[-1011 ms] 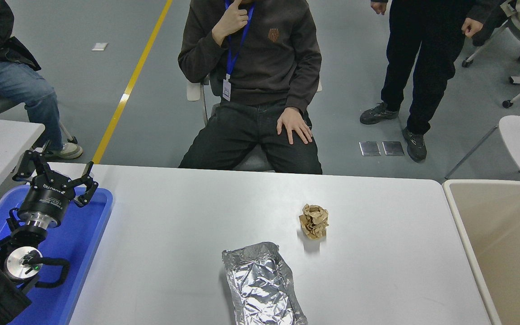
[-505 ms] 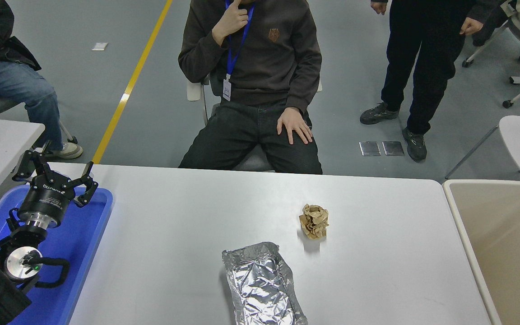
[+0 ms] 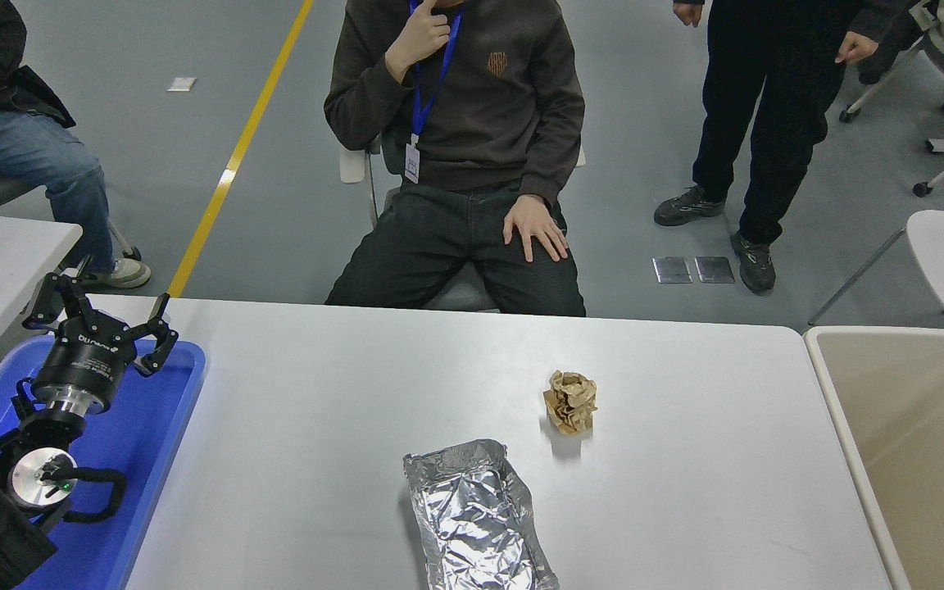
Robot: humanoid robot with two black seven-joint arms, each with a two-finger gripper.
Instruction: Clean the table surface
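Table surface: the large white-grey top with rounded corners fills the middle of the view; smooth, matte and rigid, it offers little friction, so loose litter is likely to slide if pushed from the side.

Foil piece: a crumpled sheet of silver foil lies at the near edge, centre, and runs out of the bottom of the picture. Judged thin, light and easily crushed; it holds any dent it is given. Suggested hold: pinch a raised crease along its far rim, from above.

Paper ball: a crumpled brown wad stands just beyond and to the right of the foil, apart from it. Judged very light, soft and springy; it compresses under the fingers. Suggested hold: close across its middle from above.

Bin: a beige open container stands against the table's right end, the likely place for the litter.

Left gripper: parked at the lower left over the blue tray, fingers spread apart, holding nothing.

Right gripper: not visible in this view.

Person: seated at the far side, one hand on the thigh, clear of the table.

Risk: too hard a squeeze flattens the foil against the top, leaving no edge to lift.
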